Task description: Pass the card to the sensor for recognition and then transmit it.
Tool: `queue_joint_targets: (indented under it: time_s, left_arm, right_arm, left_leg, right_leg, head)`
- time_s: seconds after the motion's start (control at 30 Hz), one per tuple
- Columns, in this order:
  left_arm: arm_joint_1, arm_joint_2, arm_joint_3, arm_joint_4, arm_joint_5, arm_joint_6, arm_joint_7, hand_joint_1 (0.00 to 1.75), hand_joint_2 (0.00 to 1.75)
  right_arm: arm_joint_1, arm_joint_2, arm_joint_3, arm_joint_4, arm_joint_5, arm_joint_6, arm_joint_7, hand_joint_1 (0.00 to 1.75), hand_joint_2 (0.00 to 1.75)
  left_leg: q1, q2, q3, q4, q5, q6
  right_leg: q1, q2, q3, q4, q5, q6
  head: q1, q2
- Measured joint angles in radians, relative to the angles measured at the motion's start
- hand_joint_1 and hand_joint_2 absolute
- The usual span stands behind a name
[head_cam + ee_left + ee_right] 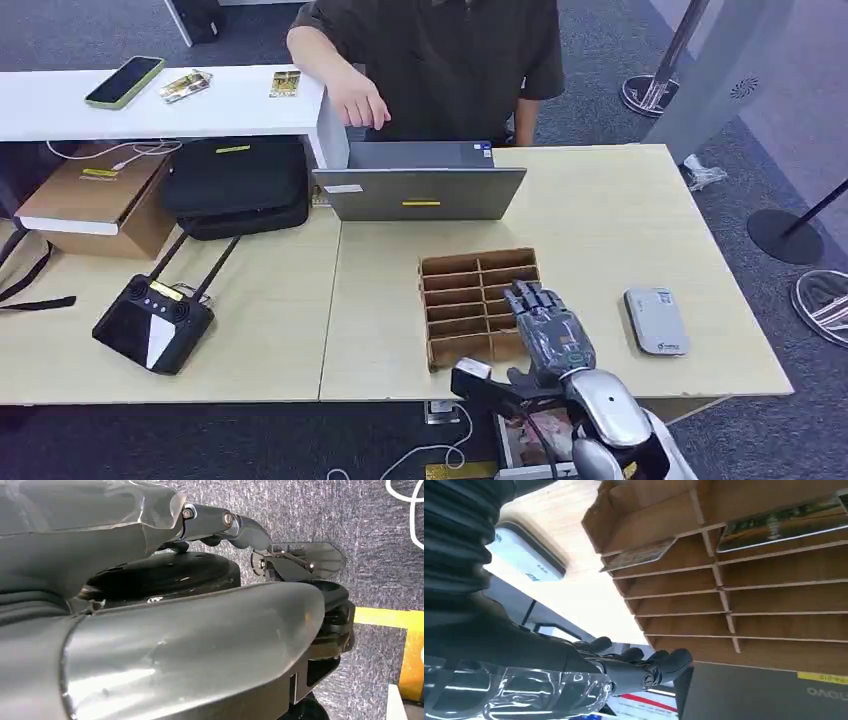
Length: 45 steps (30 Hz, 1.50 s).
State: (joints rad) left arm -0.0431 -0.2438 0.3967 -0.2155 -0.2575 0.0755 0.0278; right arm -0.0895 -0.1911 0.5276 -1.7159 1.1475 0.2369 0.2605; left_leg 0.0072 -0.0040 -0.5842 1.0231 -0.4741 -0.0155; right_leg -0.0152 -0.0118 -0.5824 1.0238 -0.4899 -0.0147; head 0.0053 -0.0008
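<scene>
A brown wooden card rack [468, 292] stands on the table in front of the laptop. My right hand [548, 330] hovers over the rack's near right corner, fingers stretched forward and holding nothing. In the right wrist view the rack [774, 600] has a card [639, 555] leaning in one slot and another card [781, 525] in the neighbouring slot, both apart from my fingers [644, 670]. The grey-white card sensor [656, 320] lies flat on the table to the right of the rack, also seen as the sensor [526, 555]. My left hand [175, 630] hangs over carpet, empty.
A grey laptop [420, 185] sits behind the rack, with a person [430, 60] standing beyond it, one hand on a white counter [60, 110]. A black remote controller [150, 325], a black bag [235, 185] and a cardboard box [95, 200] lie to the left.
</scene>
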Motion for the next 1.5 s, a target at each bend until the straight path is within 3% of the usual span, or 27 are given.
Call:
queue_joint_targets:
  time_s: [0.93,1.5]
  left_arm:
    - [-0.002,0.000,-0.004,0.000,-0.029,0.005,0.013,0.00,0.00]
    - [-0.003,-0.001,-0.021,0.000,-0.040,0.005,0.021,0.00,0.00]
  right_arm:
    - [-0.043,0.114,0.017,0.145,-0.019,-0.032,0.015,0.00,1.75]
    - [-0.034,0.164,-0.037,0.217,0.002,-0.074,0.033,0.00,1.75]
  left_leg:
    - [0.000,0.000,0.000,0.000,0.000,0.000]
    - [0.000,0.000,0.000,0.000,0.000,0.000]
  right_leg:
    - [0.000,0.000,0.000,0.000,0.000,0.000]
    - [0.000,0.000,0.000,0.000,0.000,0.000]
  head:
    - [0.000,0.000]
    - [0.000,0.000]
